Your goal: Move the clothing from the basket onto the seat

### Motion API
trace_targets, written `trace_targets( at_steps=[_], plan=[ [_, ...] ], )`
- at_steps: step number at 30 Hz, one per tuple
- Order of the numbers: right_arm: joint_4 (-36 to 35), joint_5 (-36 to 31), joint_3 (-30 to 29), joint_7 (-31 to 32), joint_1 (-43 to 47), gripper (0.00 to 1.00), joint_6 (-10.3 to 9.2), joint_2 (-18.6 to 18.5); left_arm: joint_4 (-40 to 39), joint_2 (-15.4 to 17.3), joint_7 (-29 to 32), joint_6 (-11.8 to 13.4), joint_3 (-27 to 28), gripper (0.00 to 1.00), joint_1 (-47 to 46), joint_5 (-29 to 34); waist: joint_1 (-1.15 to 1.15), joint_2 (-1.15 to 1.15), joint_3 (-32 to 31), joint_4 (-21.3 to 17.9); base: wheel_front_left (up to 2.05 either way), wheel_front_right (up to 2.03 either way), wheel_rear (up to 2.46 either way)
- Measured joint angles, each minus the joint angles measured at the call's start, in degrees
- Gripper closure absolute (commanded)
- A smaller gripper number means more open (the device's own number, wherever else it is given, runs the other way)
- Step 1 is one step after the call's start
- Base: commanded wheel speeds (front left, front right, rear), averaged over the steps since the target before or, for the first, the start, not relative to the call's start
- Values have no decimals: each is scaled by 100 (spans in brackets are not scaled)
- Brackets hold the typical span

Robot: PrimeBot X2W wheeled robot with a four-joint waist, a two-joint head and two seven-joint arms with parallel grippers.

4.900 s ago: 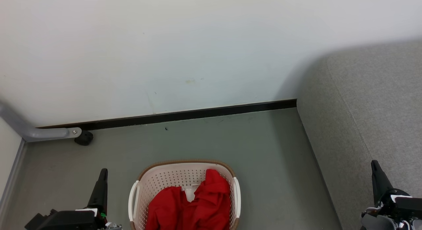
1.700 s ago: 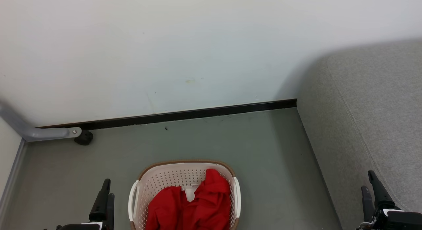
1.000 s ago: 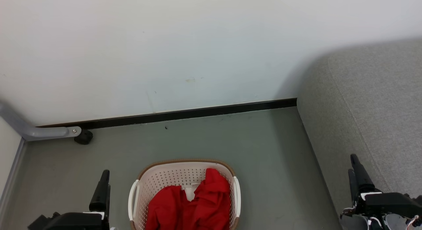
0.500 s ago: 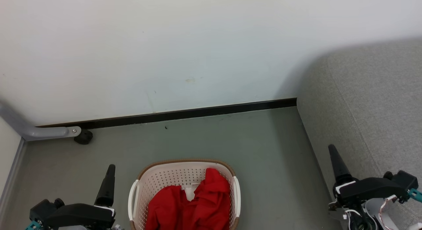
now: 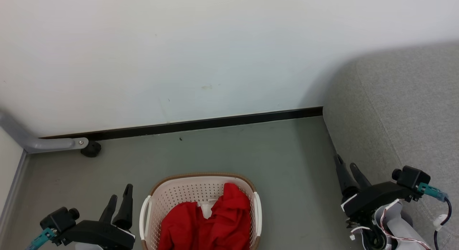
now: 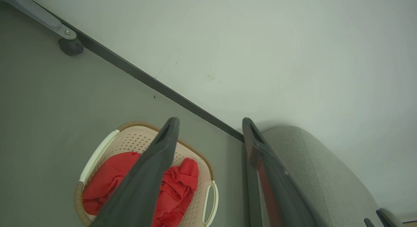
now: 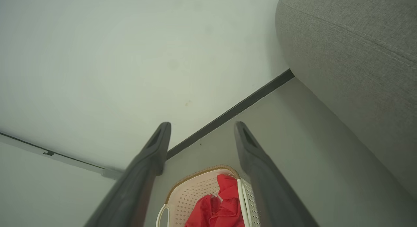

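The cream perforated basket [image 5: 168, 196] with a brown rim stands on the grey floor at the bottom middle, with the red clothing [image 5: 211, 223] crumpled inside it. The basket [image 6: 136, 140] and clothing [image 6: 177, 183] also lie behind my fingers in the left wrist view, and the basket [image 7: 195, 184] with clothing [image 7: 221, 204] sits low in the right wrist view. My left gripper [image 5: 121, 199] hovers open just left of the basket, holding nothing. My right gripper [image 5: 346, 163] is open and empty, right of the basket beside the grey seat [image 5: 401, 110]. The seat's rounded edge [image 7: 352, 44] fills the right wrist view's upper right.
A white wall [image 5: 179, 56] with a black baseboard [image 5: 200, 125] runs behind the basket. A grey metal leg with a black foot [image 5: 90, 149] stands at the far left by the wall. Bare grey floor [image 5: 294, 178] lies between basket and seat.
Both arms have rotated and swung inward: each gripper now shows two spread fingers, the left one nearer the basket, the right one shifted left off the seat's edge. Basket and clothing are unmoved.
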Motion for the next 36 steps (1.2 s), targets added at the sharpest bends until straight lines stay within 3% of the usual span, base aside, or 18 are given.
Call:
trace_targets(
  at_steps=[24,36],
  plan=[
    [633,-1637,1022,-509,-711,0,-357,-248,516,272,-492,349,-422,0,-363,1735,0,0,-34,-13,0,0,0],
    [901,-2399,1439,-778,-1093,0,-554,-345,637,404,-721,394,-477,0,-513,2535,0,0,-19,-16,0,0,0]
  ],
)
